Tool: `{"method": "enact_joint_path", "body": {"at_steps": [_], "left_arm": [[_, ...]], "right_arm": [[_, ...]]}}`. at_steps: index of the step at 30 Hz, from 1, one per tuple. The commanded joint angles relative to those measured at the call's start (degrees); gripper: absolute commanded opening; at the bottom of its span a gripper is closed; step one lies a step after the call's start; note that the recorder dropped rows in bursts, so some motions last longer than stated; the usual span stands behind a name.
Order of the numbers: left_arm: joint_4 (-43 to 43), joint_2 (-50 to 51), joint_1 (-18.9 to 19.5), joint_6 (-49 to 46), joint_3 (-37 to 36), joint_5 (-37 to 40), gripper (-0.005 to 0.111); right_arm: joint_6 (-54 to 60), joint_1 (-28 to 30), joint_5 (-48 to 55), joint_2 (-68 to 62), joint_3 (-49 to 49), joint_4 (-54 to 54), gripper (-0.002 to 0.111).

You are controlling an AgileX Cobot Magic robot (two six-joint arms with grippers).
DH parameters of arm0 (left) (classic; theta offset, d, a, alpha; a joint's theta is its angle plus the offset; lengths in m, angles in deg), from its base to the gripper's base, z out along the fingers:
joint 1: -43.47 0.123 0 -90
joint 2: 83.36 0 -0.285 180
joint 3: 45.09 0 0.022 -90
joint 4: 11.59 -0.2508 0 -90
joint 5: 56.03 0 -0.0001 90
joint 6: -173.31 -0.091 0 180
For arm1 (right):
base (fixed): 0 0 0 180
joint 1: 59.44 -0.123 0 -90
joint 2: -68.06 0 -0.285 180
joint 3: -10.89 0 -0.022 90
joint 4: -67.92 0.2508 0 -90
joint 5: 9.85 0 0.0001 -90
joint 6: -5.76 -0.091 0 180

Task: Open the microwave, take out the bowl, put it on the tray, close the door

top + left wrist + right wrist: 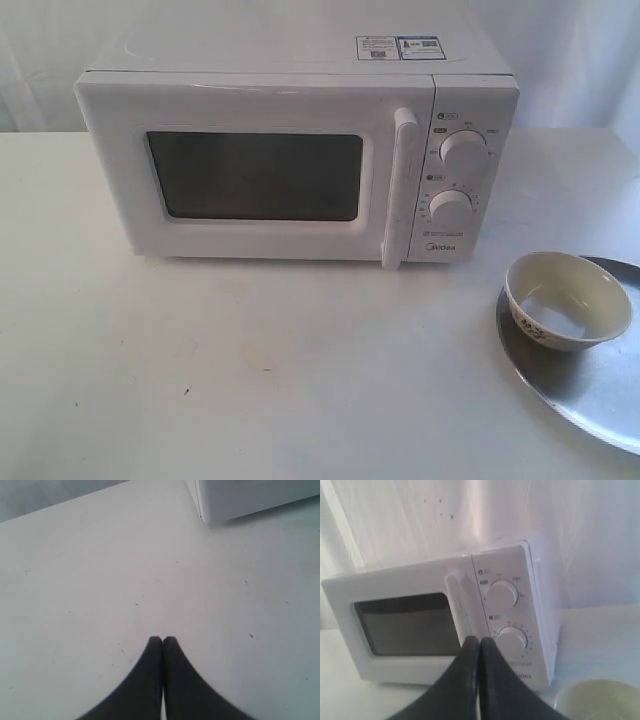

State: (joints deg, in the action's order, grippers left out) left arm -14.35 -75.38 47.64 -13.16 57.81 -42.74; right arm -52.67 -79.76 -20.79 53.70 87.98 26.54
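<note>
L gripper [162, 640] fully closed, both dark jaws pressed together tip to tip, pointing down at a slant. R gripper [479, 639] same state, jaws tight together, pointing fwd, approx level.

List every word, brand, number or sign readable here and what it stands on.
"Midea": control panel of the large white boxy microwave, under the lower knob.
Stickers on its top: too small to read.
Labels and scale round the two round white knobs: blurred.
Dark mark on the small round cream ceramic bowl: unreadable.
</note>
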Motion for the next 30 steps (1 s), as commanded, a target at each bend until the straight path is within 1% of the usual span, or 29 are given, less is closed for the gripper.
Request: {"method": "enact_joint_path", "body": {"at_steps": [1,4,6,8,10,19,21,22,25,26,28,29,30], "left_arm": [[0.2,-0.19,-0.23,0.24,-0.12,0.03,0.0],[0.2,-0.19,-0.23,0.24,-0.12,-0.06,0.0],[0.2,-0.19,-0.23,0.24,-0.12,0.1,0.0],[0.2,-0.19,-0.23,0.24,-0.12,0.1,0.0],[0.2,-0.19,-0.23,0.24,-0.12,0.1,0.0],[0.2,-0.19,-0.23,0.24,-0.12,0.0,0.0],[0.2,-0.19,-0.23,0.24,-0.12,0.0,0.0],[0.2,-0.19,-0.23,0.24,-0.12,0.0,0.0],[0.2,-0.19,-0.23,0.24,-0.12,0.0,0.0],[0.2,-0.19,-0.23,0.24,-0.12,0.0,0.0],[0.2,-0.19,-0.23,0.24,-0.12,0.0,0.0],[0.2,-0.19,-0.23,0.24,-0.12,0.0,0.0],[0.2,-0.19,-0.23,0.24,-0.12,0.0,0.0]], "right_arm": [[-9.63,0.34,6.31,6.57,0.12,1.58,0.0],[-18.97,0.34,13.65,6.57,0.12,5.28,0.0],[-23.81,0.34,21.29,6.57,0.12,10.0,0.0],[-24.46,0.34,28.08,6.57,0.12,13.4,0.0],[-23.79,0.34,33.78,6.57,0.12,14.12,0.0],[-20.49,0.34,32.51,6.57,0.12,13.12,0.0],[-12.51,0.34,31.42,6.57,0.12,14.58,0.0],[-5.53,0.34,31.12,6.57,0.12,16.95,0.0],[21.71,0.34,29.51,6.57,0.12,28.11,0.0],[35.06,0.34,28.8,6.57,0.12,33.5,0.0],[53.03,0.34,28.79,6.57,0.12,41.38,0.0],[60.26,0.34,28.79,6.57,0.12,45.06,0.0],[64.03,0.34,28.91,6.57,0.12,47.15,0.0]]}}
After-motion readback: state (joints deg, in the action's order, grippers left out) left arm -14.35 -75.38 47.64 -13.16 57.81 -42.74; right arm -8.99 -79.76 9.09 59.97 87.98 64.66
